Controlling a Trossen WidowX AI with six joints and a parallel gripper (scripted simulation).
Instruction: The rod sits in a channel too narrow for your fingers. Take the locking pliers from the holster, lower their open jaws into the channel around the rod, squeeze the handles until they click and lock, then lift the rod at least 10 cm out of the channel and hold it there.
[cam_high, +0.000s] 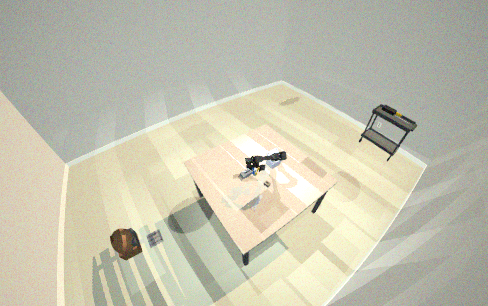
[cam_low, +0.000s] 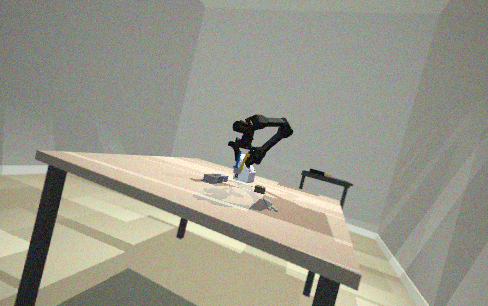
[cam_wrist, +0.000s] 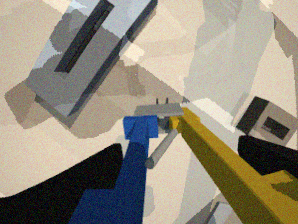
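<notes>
Pliers (cam_high: 256, 171) (cam_low: 243, 162) (cam_wrist: 141, 165) sit in my end effector (cam_high: 259, 168) (cam_low: 243, 153) (cam_wrist: 180, 147), which is clenched on them with its fingers well spread, one black finger by the blue handle and the other by the yellow handle. The handles splay apart toward my wrist and converge at the grey head, which points down over the bench (cam_high: 220, 170) (cam_low: 150, 175) (cam_wrist: 170, 200). A thin grey bar slants between the handles. I cannot tell whether the head touches anything.

Grey block (cam_high: 246, 174) (cam_low: 215, 178) (cam_wrist: 92, 55) lies near the head, apart from it in my wrist view, with a long dark slot along its top. That slot looks like the channel; I cannot make out the rod inside it. On the other side of the head stands a small dark block (cam_high: 267, 184) (cam_low: 259, 189) (cam_wrist: 267, 121) with a squarish recess in its top, near my other finger. A pale block (cam_high: 273, 163) (cam_low: 246, 173) stands close under my arm, behind the pliers in the exterior view. These blocks are the nearest obstacles to a sideways sweep.

Bench edges lie well apart from the pliers, and there is open room above the blocks. Cart (cam_high: 374, 109) (cam_low: 345, 182) stands off the bench, well apart from me.
</notes>
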